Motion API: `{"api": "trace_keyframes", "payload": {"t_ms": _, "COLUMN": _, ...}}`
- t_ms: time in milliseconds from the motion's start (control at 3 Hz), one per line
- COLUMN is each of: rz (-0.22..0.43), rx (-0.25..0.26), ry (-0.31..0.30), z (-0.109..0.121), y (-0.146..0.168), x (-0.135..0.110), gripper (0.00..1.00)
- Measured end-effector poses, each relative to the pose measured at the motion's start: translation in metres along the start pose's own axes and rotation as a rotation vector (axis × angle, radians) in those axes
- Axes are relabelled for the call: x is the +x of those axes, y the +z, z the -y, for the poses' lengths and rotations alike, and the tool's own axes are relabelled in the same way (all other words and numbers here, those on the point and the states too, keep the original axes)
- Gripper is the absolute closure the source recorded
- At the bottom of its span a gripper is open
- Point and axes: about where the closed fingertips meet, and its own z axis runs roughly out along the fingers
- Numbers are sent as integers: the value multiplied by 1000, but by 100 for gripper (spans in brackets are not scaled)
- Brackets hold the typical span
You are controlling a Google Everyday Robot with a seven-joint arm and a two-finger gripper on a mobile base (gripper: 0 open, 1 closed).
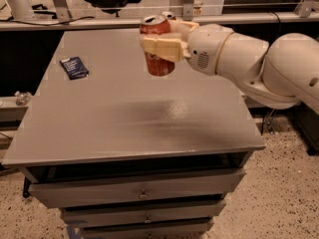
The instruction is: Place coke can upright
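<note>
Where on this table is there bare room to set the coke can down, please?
The claw holds the coke can above the rear middle of the table. The front half, across to the right edge, is bare, as is the centre beneath the can. Only the rear left is taken, by a dark blue packet.

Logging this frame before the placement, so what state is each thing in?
coke can: upright, held above the table
gripper: shut on the coke can, over the table's far part
blue packet: lying flat, table's far left
drawers: shut
</note>
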Motion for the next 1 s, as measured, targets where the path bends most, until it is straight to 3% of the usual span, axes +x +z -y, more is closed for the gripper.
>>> {"api": "trace_keyframes", "payload": {"t_ms": 667, "rz": 26, "rx": -17, "ry": -26, "z": 0, "y": 12, "x": 54, "gripper": 100}}
{"api": "trace_keyframes", "payload": {"t_ms": 1000, "rz": 16, "rx": -23, "ry": 1, "z": 0, "y": 16, "x": 88, "gripper": 100}}
